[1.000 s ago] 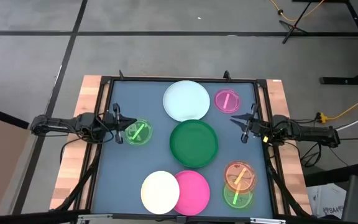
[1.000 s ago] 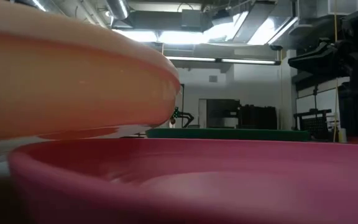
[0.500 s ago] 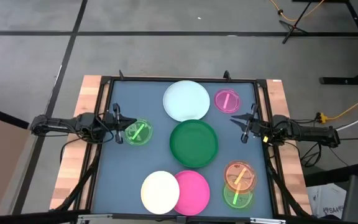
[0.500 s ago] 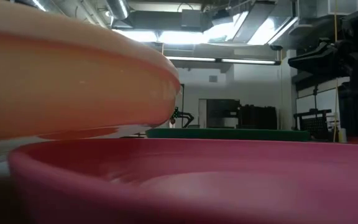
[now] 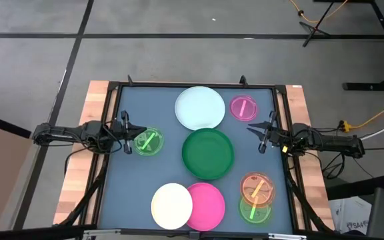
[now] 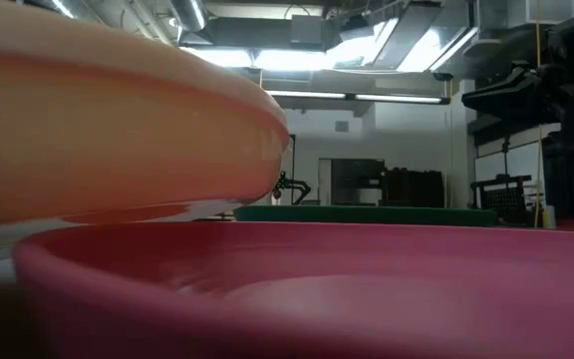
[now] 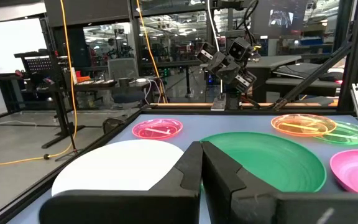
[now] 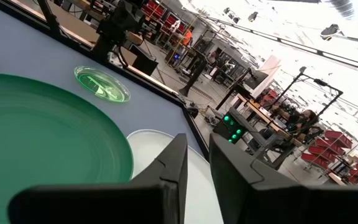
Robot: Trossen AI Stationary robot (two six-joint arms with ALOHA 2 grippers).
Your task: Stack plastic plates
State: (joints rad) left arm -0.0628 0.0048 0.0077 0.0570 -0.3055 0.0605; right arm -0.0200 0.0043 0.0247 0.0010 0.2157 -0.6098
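Left hand: I'm seeing my left hand [image 5: 127,128] parked at the left edge of the desk [image 5: 145,173], fingers pressed together, holding nothing, just beside the small green plate [image 5: 147,141].
Right hand: my right hand [image 5: 262,130] is sitting at the right edge, jaws a slit apart, nothing between them.
Plates: nothing is stacking yet. The pale blue-white plate [image 5: 200,107] and small pink plate [image 5: 244,107] are lying at the far side, the dark green plate [image 5: 208,154] in the middle.
Overlaps: the cream plate [image 5: 172,205] is resting over the rim of the hot pink plate [image 5: 207,206]; the orange plate [image 5: 257,189] is overlapping another small green plate [image 5: 255,211].
Risk one: I'm judging these flat rims hard to pinch; a low approach could shove a plate across the desk instead of lifting it.
Risk two: pulling the hot pink plate could drag the cream one with it.
Risk three: both hands reaching for the dark green plate could collide.
Hidden: the low view is filling up with cream and pink rims, so I'm getting almost nothing of the desk there.
Clear: I'm able to tell that orange lies over green, not under it.
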